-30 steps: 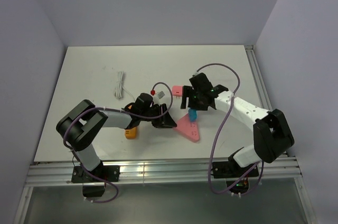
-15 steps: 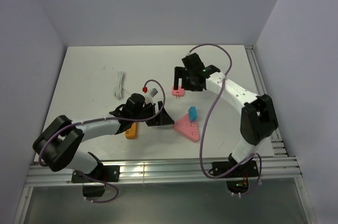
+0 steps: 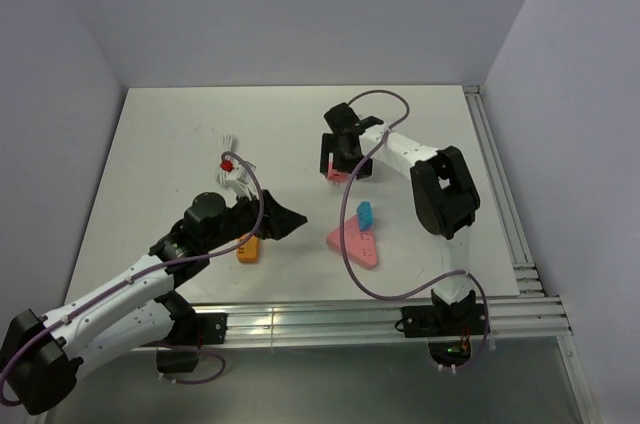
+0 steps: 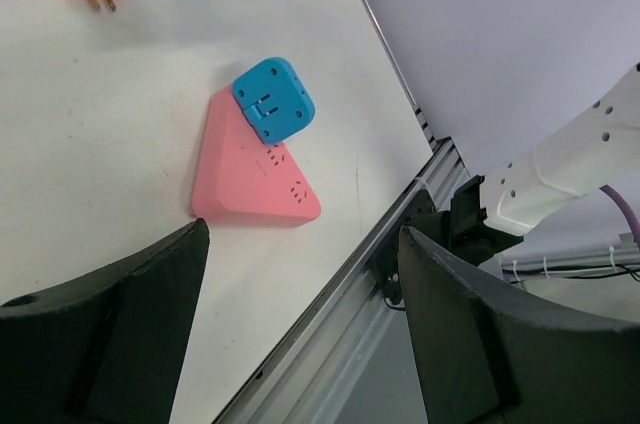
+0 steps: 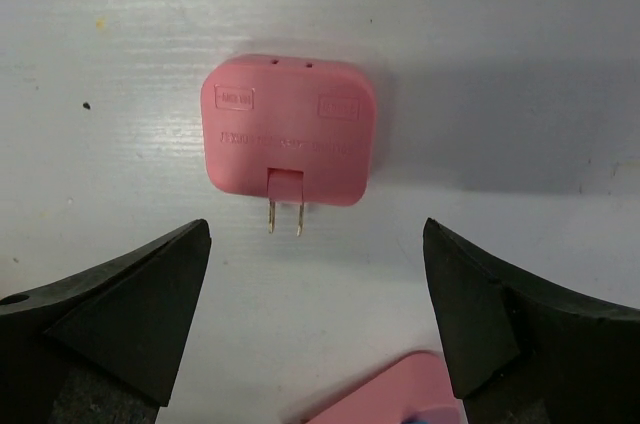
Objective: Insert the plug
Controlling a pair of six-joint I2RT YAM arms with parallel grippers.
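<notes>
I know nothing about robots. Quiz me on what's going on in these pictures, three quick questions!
1. True or false: the blue plug touches the pink triangular block.
2. Fill in: the left gripper is ___ (open or shut).
3. Where is the pink square plug?
A. Held in the left gripper
B. On the pink triangular block
C. Lying on the table, under the right gripper

Key: 1 true; 2 open; 3 C
</notes>
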